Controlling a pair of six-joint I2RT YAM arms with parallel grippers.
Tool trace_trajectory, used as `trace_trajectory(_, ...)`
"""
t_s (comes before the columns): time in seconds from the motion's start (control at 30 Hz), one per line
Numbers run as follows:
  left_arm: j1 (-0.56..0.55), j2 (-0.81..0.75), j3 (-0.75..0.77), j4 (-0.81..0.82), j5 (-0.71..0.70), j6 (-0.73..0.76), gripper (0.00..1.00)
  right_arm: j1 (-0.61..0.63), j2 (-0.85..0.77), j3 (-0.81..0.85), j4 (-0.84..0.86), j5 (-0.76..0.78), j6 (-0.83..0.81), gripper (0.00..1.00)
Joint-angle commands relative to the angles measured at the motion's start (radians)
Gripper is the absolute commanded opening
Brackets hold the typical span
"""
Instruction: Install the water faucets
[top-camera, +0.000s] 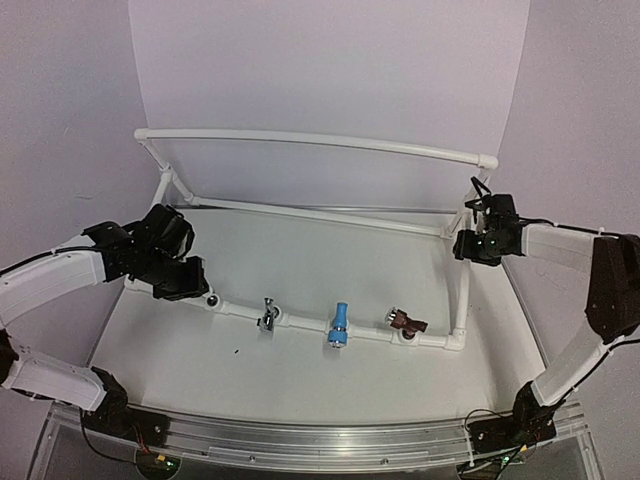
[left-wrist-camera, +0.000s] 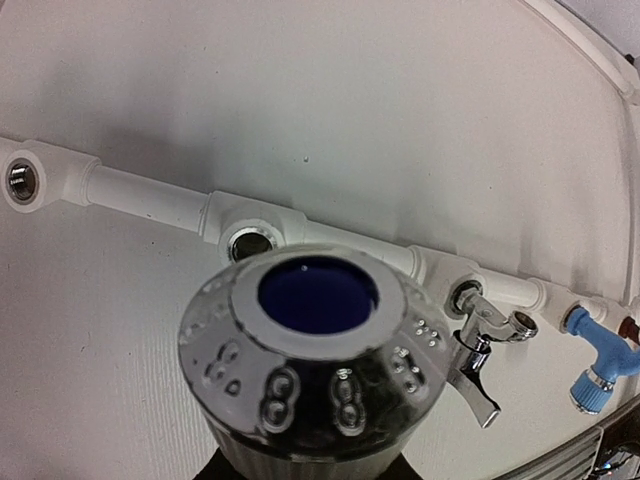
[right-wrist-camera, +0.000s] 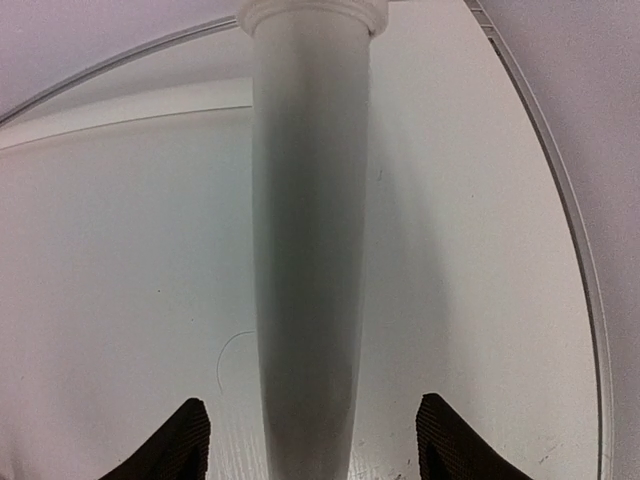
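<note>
"Where do the faucets sit?"

"The left end effector (top-camera: 198, 290) grips a blue-capped faucet (left-wrist-camera: 320, 350) near an empty socket (left-wrist-camera: 250, 243). On the front pipe (top-camera: 300, 322) stand the chrome faucet (top-camera: 268, 315), the light blue faucet (top-camera: 339, 325) and the reddish-brown faucet (top-camera: 405, 322)."

"And the right?"

"The right end effector (right-wrist-camera: 315, 430) straddles a side pipe (right-wrist-camera: 310, 200), fingers spread clear of it."

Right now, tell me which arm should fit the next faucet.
Left. The left gripper holds a chrome-headed faucet just above an empty socket on the front pipe. The right gripper carries nothing; its open fingers straddle the frame's side pipe, away from the sockets.
</note>
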Motion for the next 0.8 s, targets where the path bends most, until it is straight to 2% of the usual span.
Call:
trace_trajectory(0.0, 0.002, 0.021, 0.01, 0.033, -0.014, 0.012, 0.0, 0.005, 0.028, -0.001, 0.045, 0.07, 0.028, 0.65)
trace_trajectory(0.23, 0.002, 0.081, 0.031, 0.011, -0.036, -0.027, 0.0, 0.005, 0.039, -0.015, 0.054, 0.073, 0.032, 0.57)
trace_trajectory(0.33, 0.002, 0.111, 0.048, -0.018, -0.06, -0.059, 0.0, 0.005, 0.041, -0.017, 0.054, 0.063, 0.034, 0.5)
trace_trajectory(0.6, 0.002, 0.119, 0.02, 0.039, -0.075, -0.069, 0.0, 0.004, 0.039, -0.032, 0.059, 0.049, 0.024, 0.35)
trace_trajectory(0.77, 0.002, 0.172, 0.067, 0.032, -0.058, -0.054, 0.0, 0.005, 0.031, -0.036, 0.059, 0.039, 0.019, 0.24)
